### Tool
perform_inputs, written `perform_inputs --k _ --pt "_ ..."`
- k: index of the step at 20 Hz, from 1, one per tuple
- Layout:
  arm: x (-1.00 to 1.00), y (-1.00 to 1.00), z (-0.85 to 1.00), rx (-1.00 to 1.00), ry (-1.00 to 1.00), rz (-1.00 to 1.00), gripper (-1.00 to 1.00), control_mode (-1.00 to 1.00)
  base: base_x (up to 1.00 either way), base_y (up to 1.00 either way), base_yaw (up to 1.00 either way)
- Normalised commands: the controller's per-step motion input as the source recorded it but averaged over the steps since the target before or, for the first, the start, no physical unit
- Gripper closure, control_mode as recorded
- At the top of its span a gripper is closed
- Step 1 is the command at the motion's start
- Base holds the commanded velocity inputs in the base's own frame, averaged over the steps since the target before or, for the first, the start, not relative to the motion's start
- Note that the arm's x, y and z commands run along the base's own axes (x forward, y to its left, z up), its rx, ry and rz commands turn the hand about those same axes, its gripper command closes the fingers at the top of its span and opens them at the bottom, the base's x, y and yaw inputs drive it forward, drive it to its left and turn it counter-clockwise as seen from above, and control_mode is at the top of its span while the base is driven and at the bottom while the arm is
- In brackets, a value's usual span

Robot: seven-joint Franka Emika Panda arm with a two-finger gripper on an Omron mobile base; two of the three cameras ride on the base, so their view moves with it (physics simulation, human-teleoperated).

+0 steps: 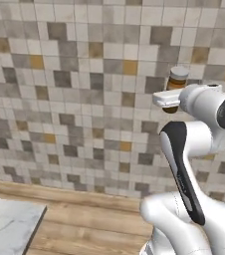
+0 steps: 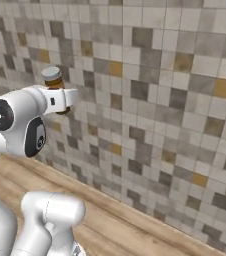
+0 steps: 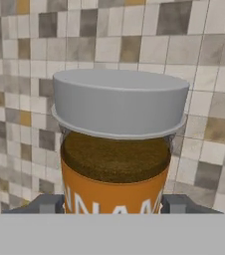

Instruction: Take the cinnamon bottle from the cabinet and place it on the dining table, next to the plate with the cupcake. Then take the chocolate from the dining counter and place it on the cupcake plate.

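Observation:
The cinnamon bottle (image 1: pixel 178 78) (image 2: pixel 52 78) stands upright in my gripper (image 1: pixel 171 101) (image 2: pixel 61 104), held high in front of a tiled wall. In the hand view the bottle (image 3: pixel 118 144) is very close: pale grey cap, brown powder behind glass, orange label below. The gripper (image 3: pixel 113 205) is shut on the bottle's lower part, and a grey finger (image 3: pixel 47 203) shows on each side of the label. A corner of the white, grey-veined dining table (image 1: pixel 7 224) shows at the lower left of the left base view. The cabinet, plate, cupcake and chocolate are out of view.
A wall of grey, beige and orange mosaic tiles (image 1: pixel 74 89) (image 2: pixel 165 100) stands straight ahead. A wooden plank floor (image 1: pixel 84 219) (image 2: pixel 125 220) runs along its foot, between the wall and the table corner.

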Motion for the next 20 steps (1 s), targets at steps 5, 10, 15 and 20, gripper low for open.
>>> perform_inputs --k 5,10,15,20 --pt "0.0 0.0 0.0 0.0 0.0 0.0 1.0 1.0 1.0 -0.22 0.18" --pt "0.0 0.0 0.0 0.0 0.0 0.0 1.0 1.0 1.0 -0.23 0.19" --pt "0.0 0.0 0.0 0.0 0.0 0.0 1.0 1.0 1.0 -0.04 0.19" --pt "0.0 0.0 0.0 0.0 0.0 0.0 1.0 1.0 1.0 -0.17 0.53"
